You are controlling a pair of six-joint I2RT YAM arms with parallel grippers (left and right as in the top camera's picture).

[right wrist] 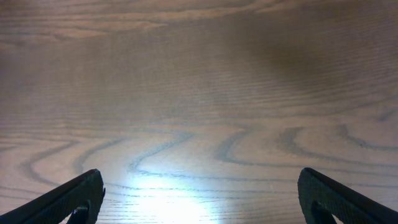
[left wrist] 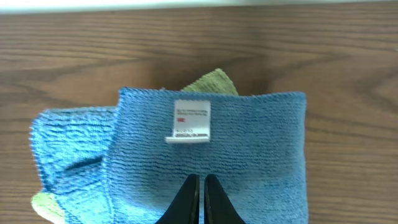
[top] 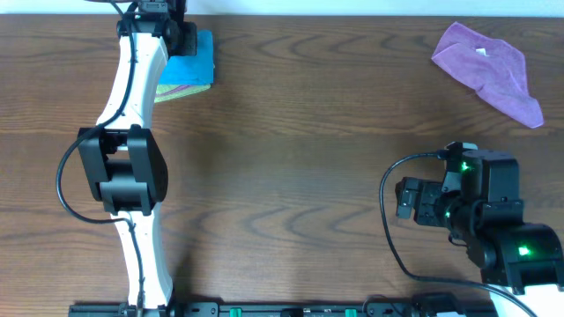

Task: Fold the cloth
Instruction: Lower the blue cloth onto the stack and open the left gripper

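So the left gripper [left wrist: 200, 186] is at the cloth [left wrist: 249, 155] with its jaws closed all the way: in the left wrist view the two black tips sit side by side with only a sliver between them, right over the blue fabric just below the white tag [left wrist: 189, 121]. There's no fabric pinched between them, but I honestly can't tell whether they're touching the cloth or just hovering over it. The cloth itself sits at the far left end of the surface [top: 291, 132], lying on a lime-green cloth [left wrist: 214, 84] that pokes out past its far edge and at the near left corner (from overhead you see a green strip along the near side too). Its left part looks bunched and doubled over, not flat. The right gripper [right wrist: 199, 180] is well away on the right side, jaws spread wide, nothing between them but bare wood grain and a glare patch. A crumpled purple cloth [top: 489, 66] lies near the far right corner, apart from both arms.
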